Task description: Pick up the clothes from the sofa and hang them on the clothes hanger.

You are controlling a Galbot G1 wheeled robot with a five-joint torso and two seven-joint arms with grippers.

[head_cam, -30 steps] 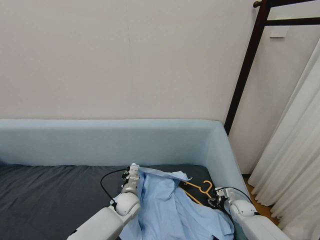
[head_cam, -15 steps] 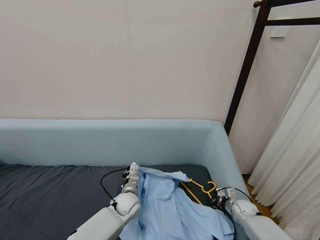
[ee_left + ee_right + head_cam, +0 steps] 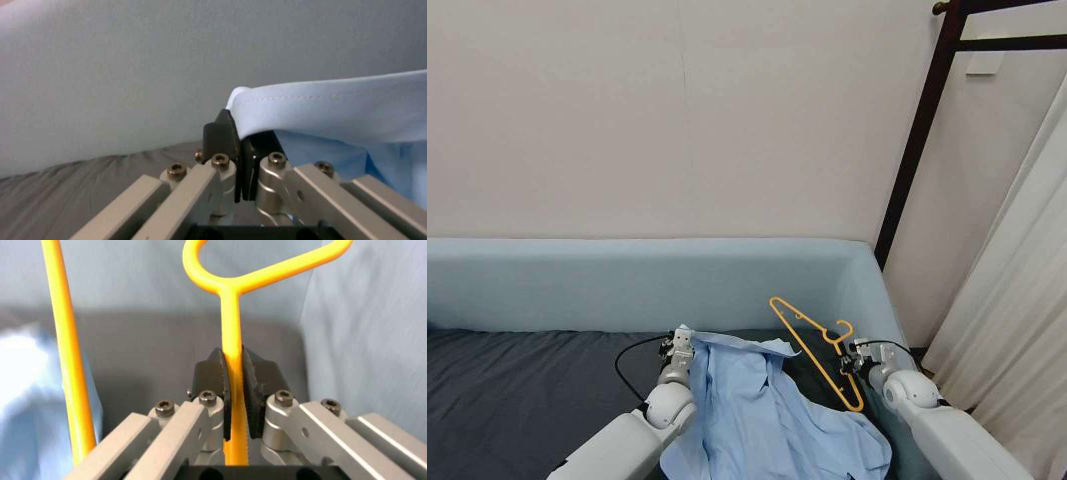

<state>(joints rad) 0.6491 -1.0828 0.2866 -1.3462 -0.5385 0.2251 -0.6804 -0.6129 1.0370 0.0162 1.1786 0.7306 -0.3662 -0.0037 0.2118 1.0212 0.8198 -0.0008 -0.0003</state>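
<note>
A light blue shirt (image 3: 767, 415) lies crumpled on the dark sofa seat (image 3: 527, 385). My left gripper (image 3: 677, 348) is shut on the shirt's collar edge (image 3: 320, 110), holding it a little above the cushion. An orange hanger (image 3: 815, 350) stands tilted in the air over the seat near the sofa's right armrest. My right gripper (image 3: 853, 356) is shut on the hanger's shoulder, just beside its hook (image 3: 267, 265). The hanger is clear of the shirt.
The pale blue sofa back (image 3: 647, 285) runs behind the seat, with the armrest (image 3: 872, 300) at the right. A dark wooden clothes stand (image 3: 922, 130) rises beyond the armrest, next to a white curtain (image 3: 1017, 330).
My right gripper has lifted the orange hanger out from under the shirt's edge and swung it upright above the seat. The left gripper has shifted slightly left, still holding the collar.
</note>
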